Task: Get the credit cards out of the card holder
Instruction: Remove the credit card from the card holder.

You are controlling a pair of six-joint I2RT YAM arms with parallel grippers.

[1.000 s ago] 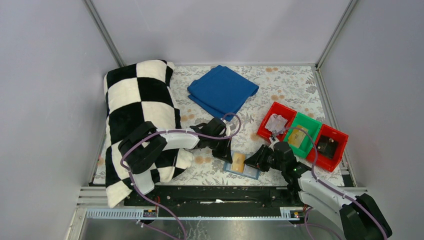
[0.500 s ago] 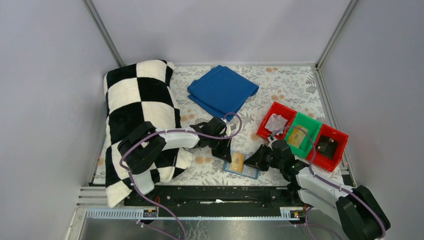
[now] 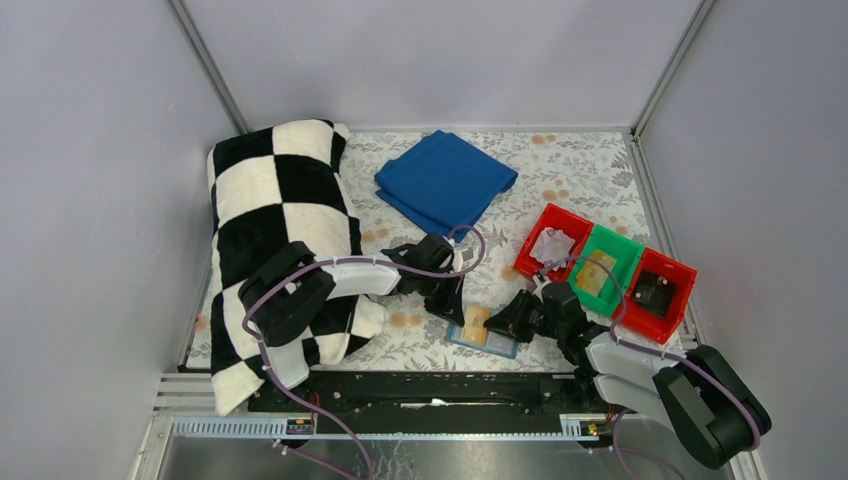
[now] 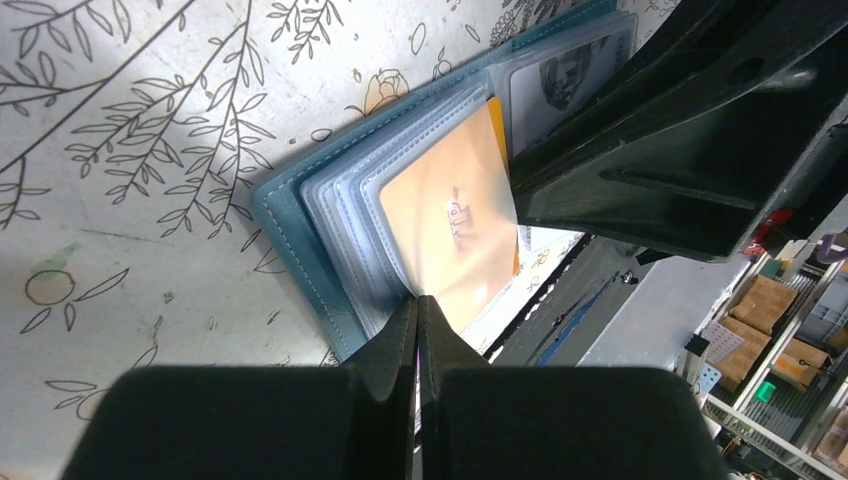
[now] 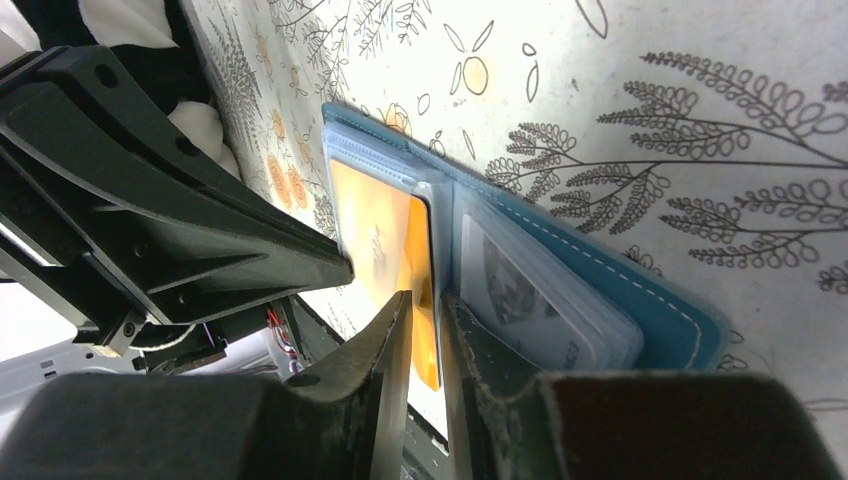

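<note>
card holder (image 4: 290, 215): teal stitched booklet, glossy clear sleeves (image 4: 345, 200) fanned | left claw (image 4: 418, 305): pressed together at its sleeve edge | right claw (image 5: 428, 300): slightly open at its smooth orange card (image 5: 385, 240)

Between the right fingers (image 5: 385, 395), smooth black plastic, sits a glossy orange credit card (image 5: 385, 240). Just beside them lie clear, shiny plastic sleeves (image 5: 545, 300). The card holder (image 5: 600, 262) has a matt, stitched, leather-like teal cover.
</note>
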